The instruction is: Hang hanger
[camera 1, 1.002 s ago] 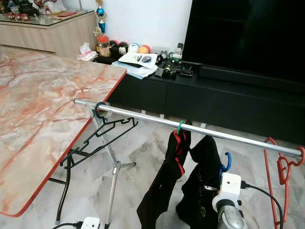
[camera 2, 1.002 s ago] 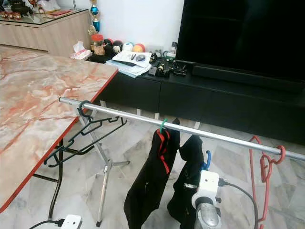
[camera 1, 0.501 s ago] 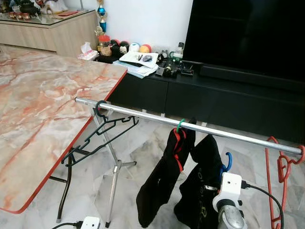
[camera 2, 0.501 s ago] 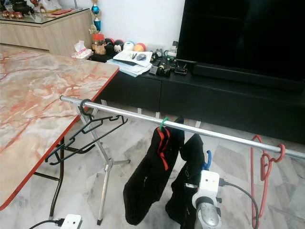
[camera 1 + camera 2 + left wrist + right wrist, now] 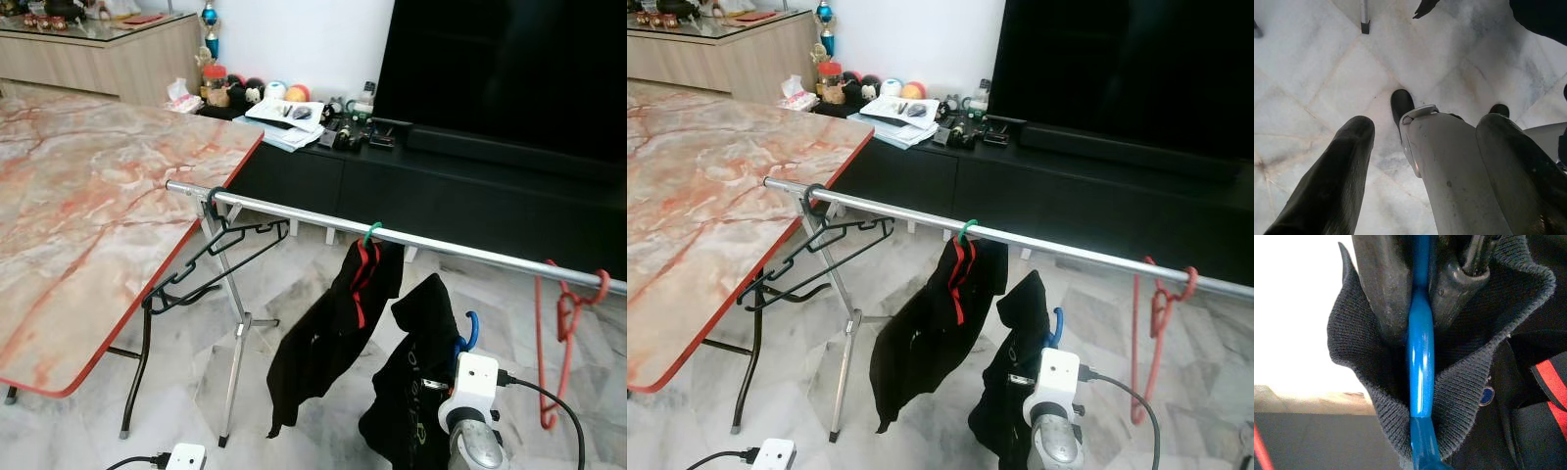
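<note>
A silver rail crosses in front of me on a folding stand. From left to right it carries an empty black hanger, a green-hooked hanger with a black, red-striped garment, and a red hanger. My right gripper is shut on the neck of a blue hanger, which sits inside the collar of a black garment. The blue hook hangs below the rail, between the green and red hangers. My left gripper hangs open over the floor.
A marble table with a red edge stands at the left, its corner close to the rail's left end. A black TV console runs behind the rail. The white camera mount on my left arm shows above the tiled floor by the stand's legs.
The whole picture has shifted as the camera moved. The garment on the green hanger has swung out to the left. My right gripper still holds the blue hanger below the rail.
</note>
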`<state>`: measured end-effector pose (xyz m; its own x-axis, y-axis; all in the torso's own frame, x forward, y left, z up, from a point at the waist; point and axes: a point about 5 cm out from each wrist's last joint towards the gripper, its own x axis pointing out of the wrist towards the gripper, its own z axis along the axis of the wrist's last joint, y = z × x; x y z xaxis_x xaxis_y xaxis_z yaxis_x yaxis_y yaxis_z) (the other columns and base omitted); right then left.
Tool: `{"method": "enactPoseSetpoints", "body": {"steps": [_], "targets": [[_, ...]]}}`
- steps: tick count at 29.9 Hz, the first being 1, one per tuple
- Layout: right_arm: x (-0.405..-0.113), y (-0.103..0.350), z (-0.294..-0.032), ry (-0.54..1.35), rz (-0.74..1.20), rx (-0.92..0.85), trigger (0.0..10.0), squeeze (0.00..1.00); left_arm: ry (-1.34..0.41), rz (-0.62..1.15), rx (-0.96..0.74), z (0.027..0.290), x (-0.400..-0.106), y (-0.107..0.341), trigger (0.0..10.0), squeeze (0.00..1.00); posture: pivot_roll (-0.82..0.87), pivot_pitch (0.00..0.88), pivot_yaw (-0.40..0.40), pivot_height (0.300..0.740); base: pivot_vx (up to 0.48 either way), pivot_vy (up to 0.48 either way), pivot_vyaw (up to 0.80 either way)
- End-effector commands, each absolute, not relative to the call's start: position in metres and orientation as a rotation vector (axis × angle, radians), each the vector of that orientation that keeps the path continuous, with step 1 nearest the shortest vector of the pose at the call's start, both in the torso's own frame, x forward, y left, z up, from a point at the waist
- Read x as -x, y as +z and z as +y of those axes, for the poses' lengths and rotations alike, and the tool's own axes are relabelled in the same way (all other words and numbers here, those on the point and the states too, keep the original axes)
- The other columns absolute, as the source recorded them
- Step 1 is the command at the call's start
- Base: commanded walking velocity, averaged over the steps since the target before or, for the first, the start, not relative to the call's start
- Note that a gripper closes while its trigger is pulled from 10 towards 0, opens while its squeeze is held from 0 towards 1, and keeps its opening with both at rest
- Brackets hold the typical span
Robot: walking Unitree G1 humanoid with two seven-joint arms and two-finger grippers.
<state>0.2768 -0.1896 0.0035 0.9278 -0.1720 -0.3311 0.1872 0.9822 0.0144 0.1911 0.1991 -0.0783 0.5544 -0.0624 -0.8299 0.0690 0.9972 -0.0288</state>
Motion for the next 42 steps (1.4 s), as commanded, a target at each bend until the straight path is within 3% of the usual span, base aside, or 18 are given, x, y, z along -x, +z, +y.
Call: {"method": "enactPoseSetpoints", "body": {"steps": [1,42], "targets": [[-0.2813,0.0081,-0.1919,-0.194,0.319,-0.043,10.0,0.00,-0.077,0.987,-0.007,0.1985,-0.1887,-0.0796,10.0,0.00,0.11,0.001,-0.043,0.740,-0.259,0.000,0.00],[-0.2839,0.0085,-0.1962,-0.200,0.327,-0.028,10.0,0.00,-0.079,0.982,0.004,0.1930,-0.1904,-0.0797,10.0,0.00,0.11,0.000,-0.060,0.740,-0.257,0.000,0.00]]}}
